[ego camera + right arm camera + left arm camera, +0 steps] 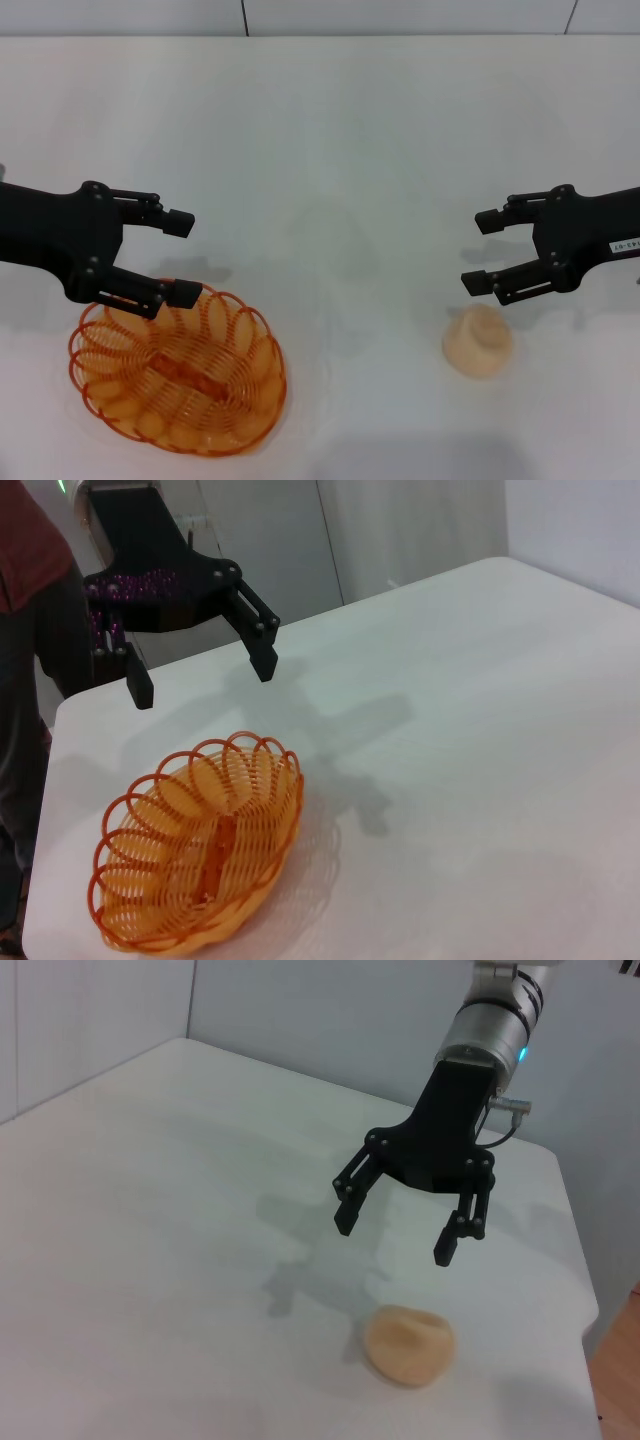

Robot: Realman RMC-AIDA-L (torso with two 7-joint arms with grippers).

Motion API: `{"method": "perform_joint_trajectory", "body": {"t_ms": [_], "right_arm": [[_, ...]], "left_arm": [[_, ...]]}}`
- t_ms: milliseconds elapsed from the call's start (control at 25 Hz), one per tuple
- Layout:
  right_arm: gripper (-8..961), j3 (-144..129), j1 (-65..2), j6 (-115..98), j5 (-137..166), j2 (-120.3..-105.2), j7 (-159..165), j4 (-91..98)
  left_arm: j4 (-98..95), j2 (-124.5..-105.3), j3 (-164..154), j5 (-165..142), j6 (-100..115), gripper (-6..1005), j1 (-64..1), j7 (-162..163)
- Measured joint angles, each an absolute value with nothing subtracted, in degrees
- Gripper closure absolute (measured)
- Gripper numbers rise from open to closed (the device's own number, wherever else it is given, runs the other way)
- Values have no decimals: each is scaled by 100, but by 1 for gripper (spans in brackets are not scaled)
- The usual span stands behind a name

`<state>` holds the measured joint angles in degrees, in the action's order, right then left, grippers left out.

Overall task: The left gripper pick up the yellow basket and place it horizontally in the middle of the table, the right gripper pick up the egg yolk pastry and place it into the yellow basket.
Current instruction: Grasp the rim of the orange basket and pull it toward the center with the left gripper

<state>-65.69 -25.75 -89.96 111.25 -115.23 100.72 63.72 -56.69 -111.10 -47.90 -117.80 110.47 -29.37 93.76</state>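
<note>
Left claw (pixel 184 258) spread empty over yellow basket (pixel 180 370), right claw (pixel 481 252) agape above pastry (pixel 478 341); bystander only in right wrist view.

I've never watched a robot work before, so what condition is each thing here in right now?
left gripper: open, hovering above the basket's far rim, holding nothing.
right gripper: open, above the pastry, holding nothing.
yellow basket: upright on the table, empty.
egg yolk pastry: resting on the table, untouched.

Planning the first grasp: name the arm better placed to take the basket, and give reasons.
Left. The left gripper hangs open right over the yellow basket at its far rim. The right gripper, also open, is across the table above the egg yolk pastry.
</note>
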Motion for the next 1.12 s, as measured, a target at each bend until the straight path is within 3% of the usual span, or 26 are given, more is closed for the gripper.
{"method": "perform_joint_trajectory", "body": {"t_ms": [520, 880, 1120], "right_arm": [[93, -6558, -2573, -8975, 11087, -11528, 10087, 6372], [93, -6556, -2543, -8964, 10986, -11531, 10114, 6372], [93, -6554, -2551, -8964, 10914, -11531, 10093, 6372]], "left_arm": [[-5669, -11103, -4790, -11790, 11047, 135, -2960, 9424], [-5833, -10867, -4743, -12468, 11080, 145, -3264, 10814], [-6363, -10827, -4741, -13029, 11093, 152, -3328, 12150]]}}
